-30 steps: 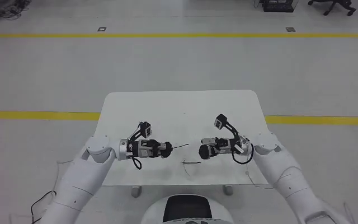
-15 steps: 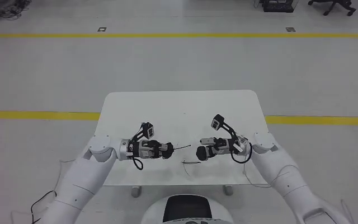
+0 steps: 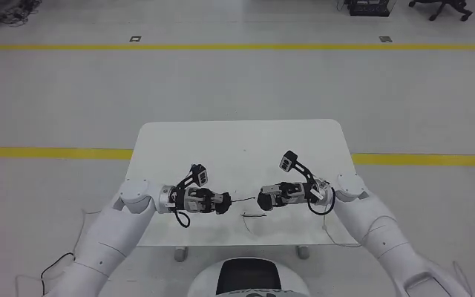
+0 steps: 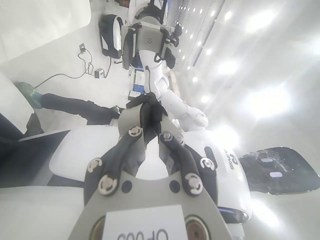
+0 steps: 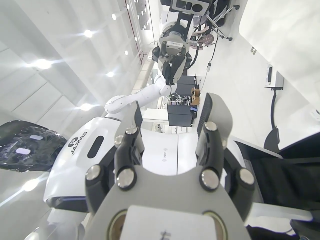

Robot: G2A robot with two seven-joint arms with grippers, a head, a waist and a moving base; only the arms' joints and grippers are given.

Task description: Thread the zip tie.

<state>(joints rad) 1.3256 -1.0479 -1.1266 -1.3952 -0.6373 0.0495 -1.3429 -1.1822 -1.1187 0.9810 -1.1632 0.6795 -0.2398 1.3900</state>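
My left gripper (image 3: 223, 202) hovers over the front of the white table (image 3: 237, 141), shut on a thin black zip tie (image 3: 239, 199) whose free end points toward my right gripper (image 3: 263, 200). In the left wrist view the fingers (image 4: 160, 116) press together on the tie (image 4: 148, 81), which sticks out past the tips. The right gripper (image 5: 172, 116) stands open with nothing between its fingers, facing the left gripper (image 5: 170, 72) and the tie's tip (image 5: 170, 86). A small gap separates that tip from the right fingers.
A second thin black zip tie (image 3: 253, 215) lies flat on the table just in front of the two grippers, near the front edge. The far half of the tabletop is bare white.
Both grippers have drawn closer together: the right one slid left and the left one edged right with the tie, narrowing the gap between them.
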